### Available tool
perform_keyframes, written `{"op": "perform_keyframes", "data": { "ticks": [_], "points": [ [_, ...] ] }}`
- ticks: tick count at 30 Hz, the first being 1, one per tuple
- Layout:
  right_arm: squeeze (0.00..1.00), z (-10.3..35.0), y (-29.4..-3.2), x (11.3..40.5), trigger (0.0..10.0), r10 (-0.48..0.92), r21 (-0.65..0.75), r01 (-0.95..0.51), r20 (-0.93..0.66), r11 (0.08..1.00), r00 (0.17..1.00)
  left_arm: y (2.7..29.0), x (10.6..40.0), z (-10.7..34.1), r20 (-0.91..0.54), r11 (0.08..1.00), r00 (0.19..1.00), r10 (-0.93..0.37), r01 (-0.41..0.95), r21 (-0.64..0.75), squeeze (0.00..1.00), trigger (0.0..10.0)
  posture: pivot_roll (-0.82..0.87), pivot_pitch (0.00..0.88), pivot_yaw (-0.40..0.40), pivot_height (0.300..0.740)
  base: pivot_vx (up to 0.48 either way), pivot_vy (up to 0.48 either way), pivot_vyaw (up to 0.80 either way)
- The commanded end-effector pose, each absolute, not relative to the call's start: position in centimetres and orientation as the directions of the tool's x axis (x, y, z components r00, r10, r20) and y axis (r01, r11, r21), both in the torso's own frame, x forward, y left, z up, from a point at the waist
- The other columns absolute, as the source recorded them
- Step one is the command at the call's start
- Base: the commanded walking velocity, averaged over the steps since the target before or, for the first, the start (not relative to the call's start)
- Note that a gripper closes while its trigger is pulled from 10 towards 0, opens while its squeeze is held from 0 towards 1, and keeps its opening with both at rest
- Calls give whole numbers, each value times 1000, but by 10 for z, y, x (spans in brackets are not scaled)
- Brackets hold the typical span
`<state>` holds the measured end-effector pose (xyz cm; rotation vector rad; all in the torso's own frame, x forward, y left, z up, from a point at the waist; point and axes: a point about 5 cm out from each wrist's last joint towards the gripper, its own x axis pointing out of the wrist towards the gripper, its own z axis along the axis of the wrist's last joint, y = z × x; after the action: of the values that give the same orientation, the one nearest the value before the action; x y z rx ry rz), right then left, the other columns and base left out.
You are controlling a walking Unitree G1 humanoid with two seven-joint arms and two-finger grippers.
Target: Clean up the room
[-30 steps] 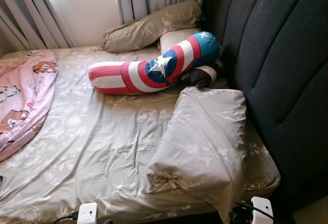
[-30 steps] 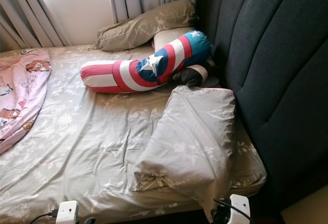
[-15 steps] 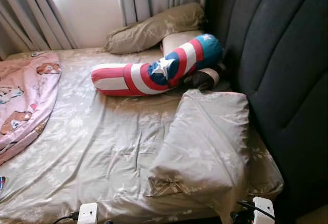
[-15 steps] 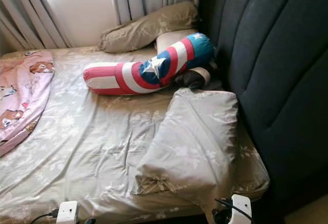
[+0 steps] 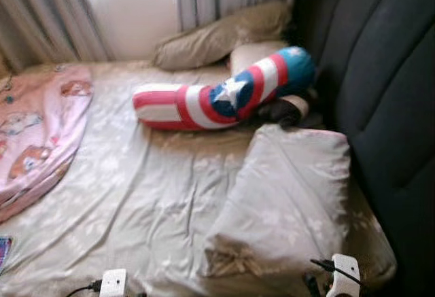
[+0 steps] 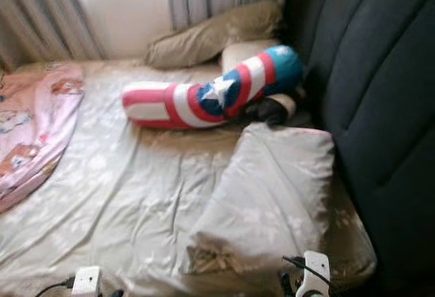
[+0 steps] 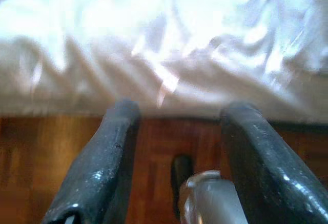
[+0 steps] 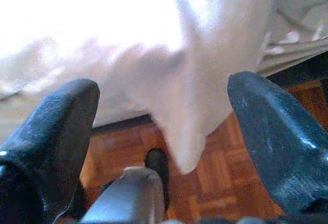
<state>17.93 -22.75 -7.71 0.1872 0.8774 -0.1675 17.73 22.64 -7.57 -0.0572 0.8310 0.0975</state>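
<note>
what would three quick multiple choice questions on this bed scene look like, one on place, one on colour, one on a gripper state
1. Where does the pink blanket lie on the bed?
A. on the robot's left side
B. against the headboard
C. over the bolster

2. What colours does the bolster show?
A. green and yellow
B. red, white and blue with a star
C. plain grey

3. How do the right gripper's fingers stand?
A. shut on the pillow
B. shut on nothing
C. open

Answers: 1 A, the blanket covers the left edge. 2 B, stripes and a white star show. 3 C, the two black fingers stand wide apart, with hanging bedding beyond them.
</note>
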Motion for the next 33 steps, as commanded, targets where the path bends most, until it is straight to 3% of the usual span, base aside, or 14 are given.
{"op": "perform_keyframes", "data": {
  "ticks": [1,14,16,18,24,28,33],
  "points": [
    [0,-77,-226,181,10000,-69,104,230,-768,968,636,229,173,-77,-748,994,660,72,-114,-4,0,10000,-2,0,27,740,0,0,0],
    [0,-62,-218,206,10000,-110,186,296,-647,937,754,237,198,-61,-664,993,743,84,-121,-10,0,10000,-12,0,64,740,0,0,0],
    [0,-33,-205,252,10000,-102,217,248,-526,944,845,234,213,-52,-615,992,785,76,-121,-31,0,10000,-9,0,65,740,0,0,0],
    [0,-11,-200,277,10000,-128,213,236,-426,948,896,226,250,-28,-510,993,857,72,-111,-46,0,10000,-2,0,67,740,0,0,0],
    [0,-4,-213,277,10000,-204,199,287,-355,937,912,221,279,1,-362,996,932,29,-58,-68,0,10000,-5,34,67,740,0,0,0],
    [0,-8,-217,272,10000,-216,137,284,-375,949,901,217,283,5,-332,997,943,14,-39,-71,0,10000,-9,63,47,740,0,0,0],
    [0,-15,-229,262,10000,-303,137,389,-418,911,856,215,285,9,-300,997,954,16,-40,-73,0,10000,3,89,39,740,0,0,0]
  ]
}}
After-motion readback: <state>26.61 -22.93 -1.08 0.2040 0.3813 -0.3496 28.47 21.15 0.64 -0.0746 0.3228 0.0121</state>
